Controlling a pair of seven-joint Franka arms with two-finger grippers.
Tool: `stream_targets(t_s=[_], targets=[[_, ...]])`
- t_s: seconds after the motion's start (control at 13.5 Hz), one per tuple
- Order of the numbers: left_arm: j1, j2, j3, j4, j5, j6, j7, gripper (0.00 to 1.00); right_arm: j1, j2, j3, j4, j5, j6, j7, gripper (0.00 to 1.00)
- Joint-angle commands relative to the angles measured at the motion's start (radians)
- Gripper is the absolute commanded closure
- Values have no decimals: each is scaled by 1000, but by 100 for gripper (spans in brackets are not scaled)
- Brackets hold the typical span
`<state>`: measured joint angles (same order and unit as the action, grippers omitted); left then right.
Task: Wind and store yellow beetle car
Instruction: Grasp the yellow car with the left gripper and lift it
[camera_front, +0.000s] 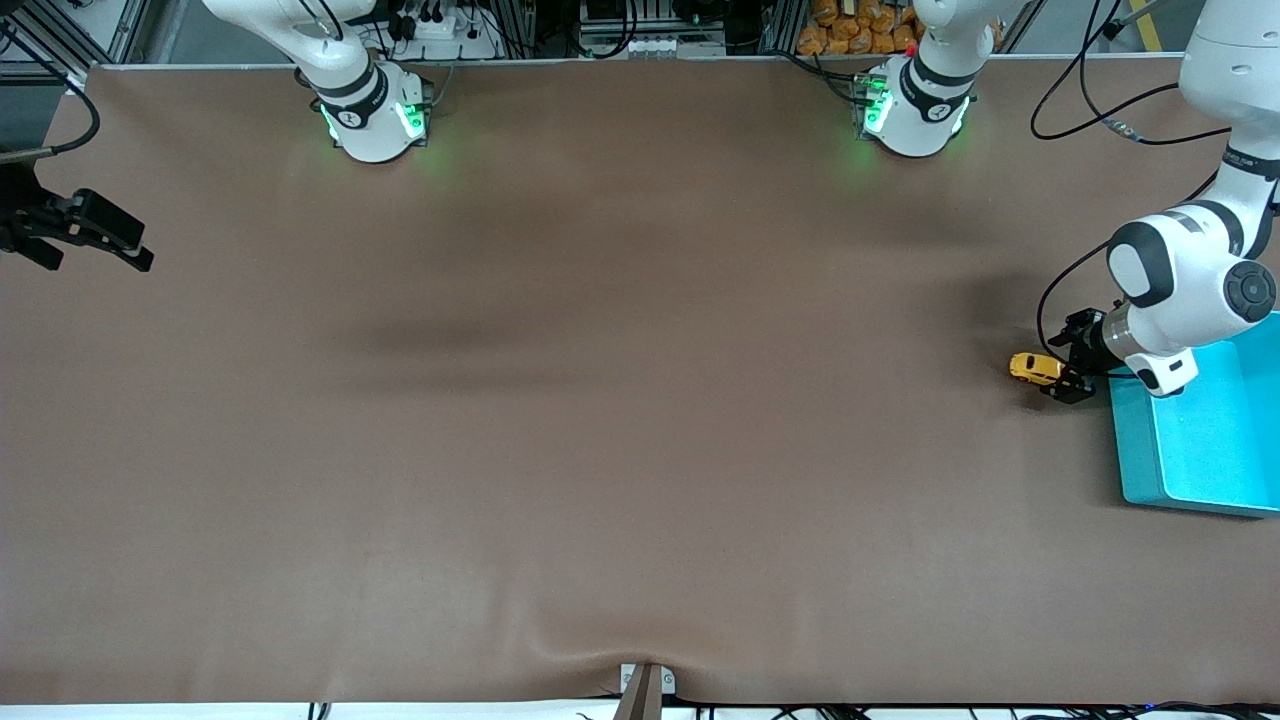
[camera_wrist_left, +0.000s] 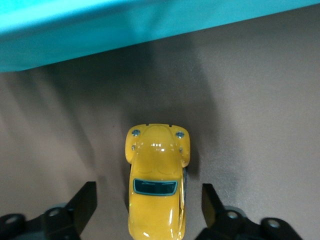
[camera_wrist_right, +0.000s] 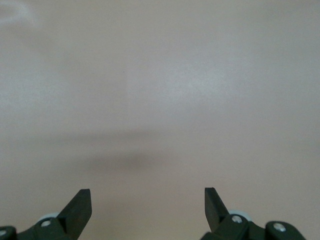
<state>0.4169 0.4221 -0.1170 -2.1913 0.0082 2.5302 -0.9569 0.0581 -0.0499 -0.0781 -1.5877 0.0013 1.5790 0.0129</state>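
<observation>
yellow toy car on the brown table, right-hand part of the front view, between the spread fingers of the left gripper.

car: rounded body, dark windscreen, wheels on the table, just beside the turquoise bin at the left arm's end; in the left wrist view the car sits low in the middle of the frame, with the bin wall across the top. left gripper: down at table level, open, one finger on each side of the car, neither touching it. right gripper: at the left edge of the front view, over bare table, waiting; fingers open, holding nothing.
</observation>
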Motion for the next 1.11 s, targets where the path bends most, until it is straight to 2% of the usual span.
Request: stream_targets(t_s=[0.0,0.52,0.81,1.04], targets=[[2,-11,-3,-7,22,19,0,100,12,-10,-5,2,9,-5,21,0],[-59,-74,-26,33,29,3,30,100,17,-10,-5,8,9,-5,21,0],[-60,-109,-27,188,30,-226,156,100,16,-8,-5,9,9,-5,21,0],[-53,-112,-23,309,30,-341,272,100,16,-8,-5,9,9,-4,21,0]])
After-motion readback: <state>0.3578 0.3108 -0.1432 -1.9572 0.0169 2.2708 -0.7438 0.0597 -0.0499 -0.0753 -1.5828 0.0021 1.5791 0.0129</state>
